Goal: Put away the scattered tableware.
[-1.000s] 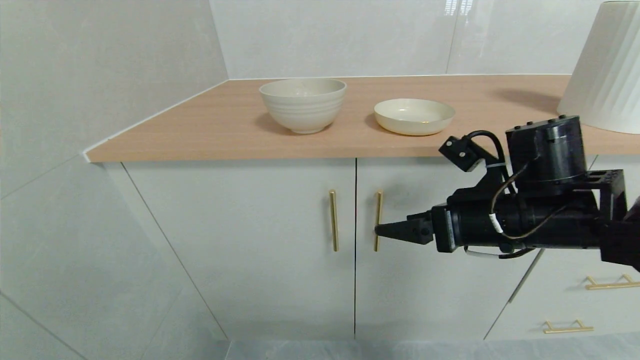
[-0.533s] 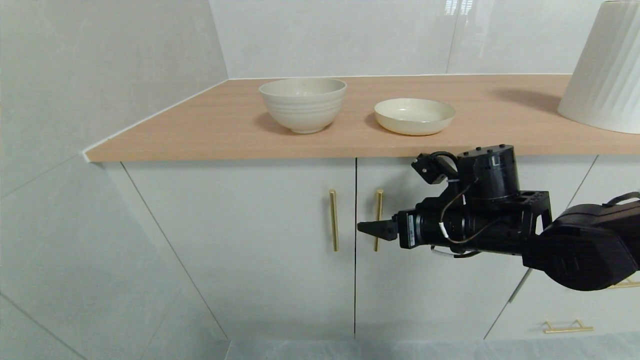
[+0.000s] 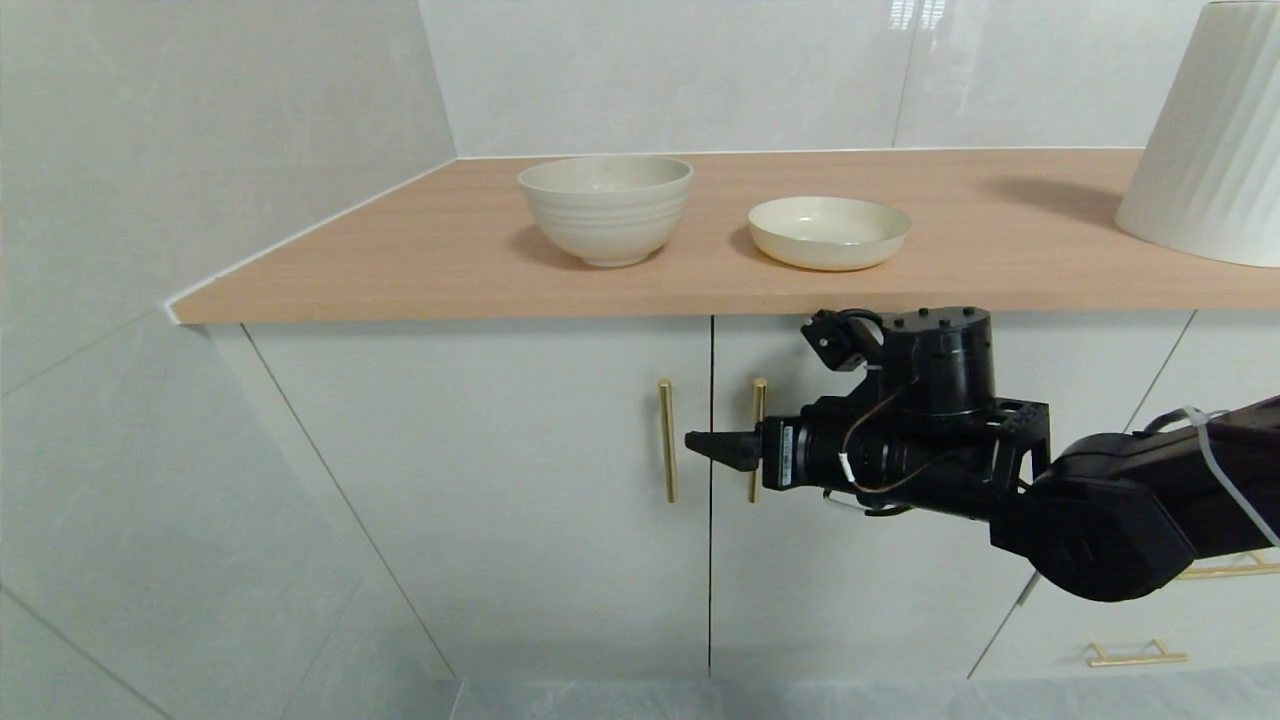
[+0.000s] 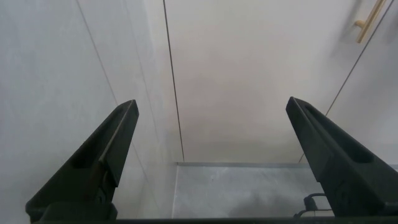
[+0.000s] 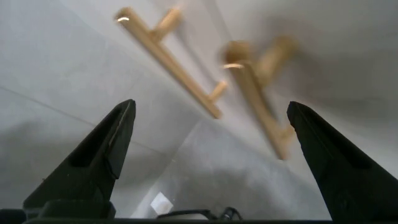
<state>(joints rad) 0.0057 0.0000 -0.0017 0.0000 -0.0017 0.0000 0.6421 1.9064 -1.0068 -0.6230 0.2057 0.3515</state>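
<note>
A deep cream bowl and a shallow cream dish stand side by side on the wooden counter. Below the counter, my right gripper is level with the two upright gold handles of the white cabinet doors, its tip between them. In the right wrist view the right gripper is open, with both handles close ahead between its fingers and nothing held. My left gripper is open and empty, facing a white cabinet front low near the floor.
A tall white ribbed object stands on the counter at the far right. Drawers with gold handles sit lower right. A tiled wall closes off the left side. A grey floor lies below the cabinets.
My right arm has moved left and toward the cabinet, bringing its gripper tip from the right handle to between the two handles. The bowl and dish have not moved.
</note>
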